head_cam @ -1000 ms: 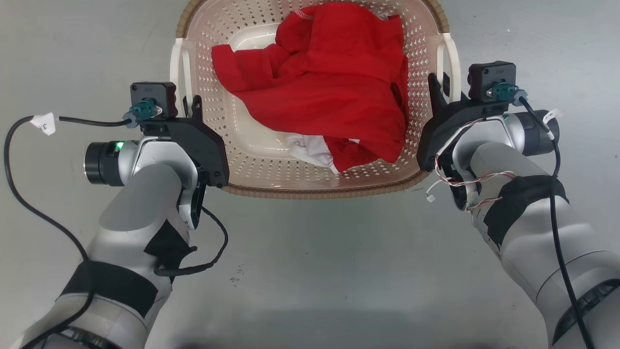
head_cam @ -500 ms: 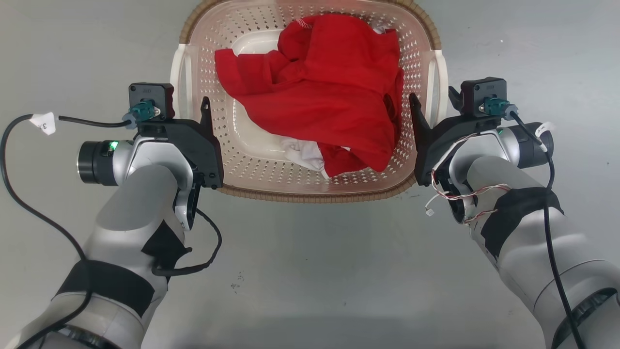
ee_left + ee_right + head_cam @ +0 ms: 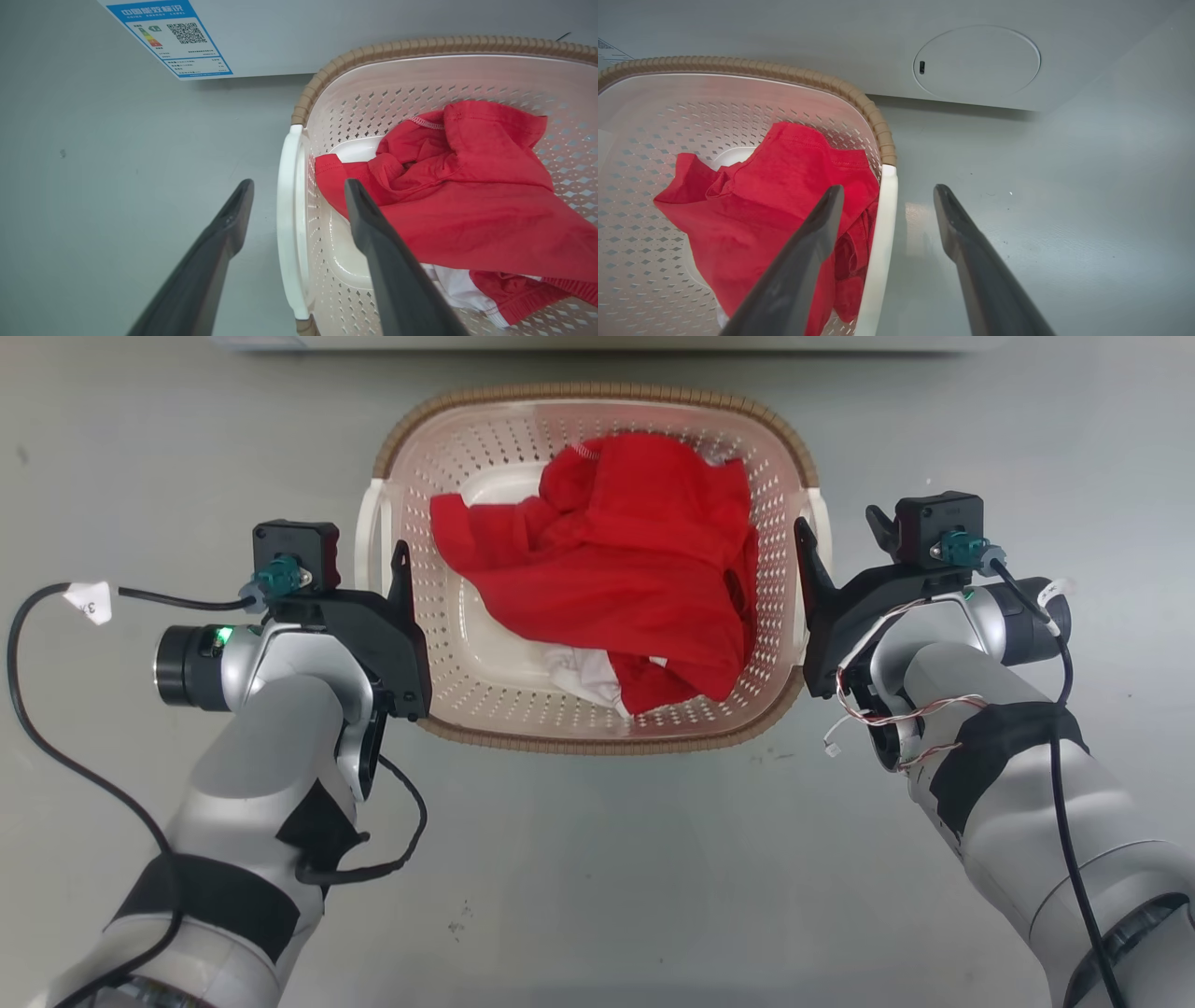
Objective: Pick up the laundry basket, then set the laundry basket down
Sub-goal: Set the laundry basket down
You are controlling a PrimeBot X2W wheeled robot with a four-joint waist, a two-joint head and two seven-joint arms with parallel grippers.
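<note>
Left tool [image 3: 299, 184]: you see it spread, straddling the left handle [image 3: 287, 224] of the laundry basket [image 3: 597, 392].
Right tool [image 3: 888, 188]: spread, straddling the right handle [image 3: 878, 261].
Hidden: white cloth [image 3: 583, 672], mostly under the red garment [image 3: 616, 579].

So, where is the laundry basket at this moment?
In the head view the laundry basket sits on the grey floor, top centre; the left claw straddles its left handle and the right claw its right handle.
</note>
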